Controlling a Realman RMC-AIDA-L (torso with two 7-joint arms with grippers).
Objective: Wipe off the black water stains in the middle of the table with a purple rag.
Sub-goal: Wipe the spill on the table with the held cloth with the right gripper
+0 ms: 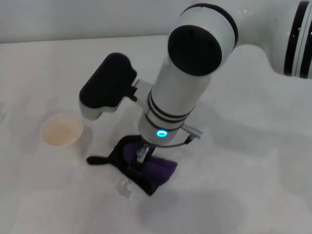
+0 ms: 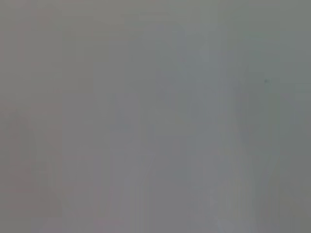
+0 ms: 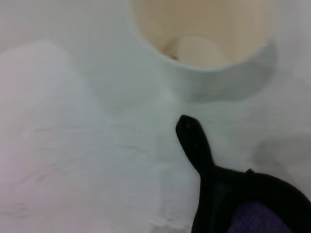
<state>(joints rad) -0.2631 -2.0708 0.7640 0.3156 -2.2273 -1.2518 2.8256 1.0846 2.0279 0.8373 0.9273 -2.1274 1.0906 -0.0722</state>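
Right gripper [image 1: 142,155] is reaching down from the 1 o'clock side of the head view and pressing onto the purple rag [image 1: 158,170]; the rag is lying bunched on the white table [image 1: 253,161], just past centre toward 6 o'clock; its black edging is showing on the left and lower side and the black loop tab [image 1: 97,160] is sticking out toward 9 o'clock; the same tab [image 3: 193,141] is showing in the right wrist view, pointing at the cup.

Jaws: they are pinched nearly shut on the rag.

A small cream paper cup [image 1: 61,130] is standing upright near the rag at about 10 o'clock of it, apart from it; the cup [image 3: 204,43] is looking empty from the wrist view.

Black water stains: seeing a small wet patch just off the rag at about 7 o'clock of it, looking pale rather than black.

Left arm is not appearing in the head view; its wrist camera is giving only flat grey.

Handling guess: the rag is looking soft, light and floppy, so it is likely folding and sliding rather than staying flat; best taking hold at the thick bunched middle and pressing down while dragging; the thin tab is looking like a weak hold; the light cup could be tipping if the sweep is going toward 10 o'clock.
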